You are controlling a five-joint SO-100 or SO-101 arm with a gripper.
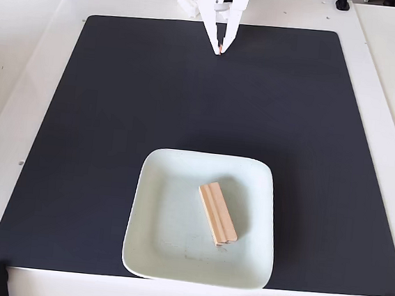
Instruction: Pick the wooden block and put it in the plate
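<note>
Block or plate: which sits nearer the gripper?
The plate: its far rim lies closer to the gripper than the wooden block resting inside it.

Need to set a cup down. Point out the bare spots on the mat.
The black mat is bare left and right of the plate and between it and the gripper. The plate holds the wooden block.

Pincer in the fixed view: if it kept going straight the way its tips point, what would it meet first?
The pincer points down at the black mat near its far edge, so bare mat likely comes first. The plate and wooden block lie well nearer the camera, though depth is unclear.
</note>
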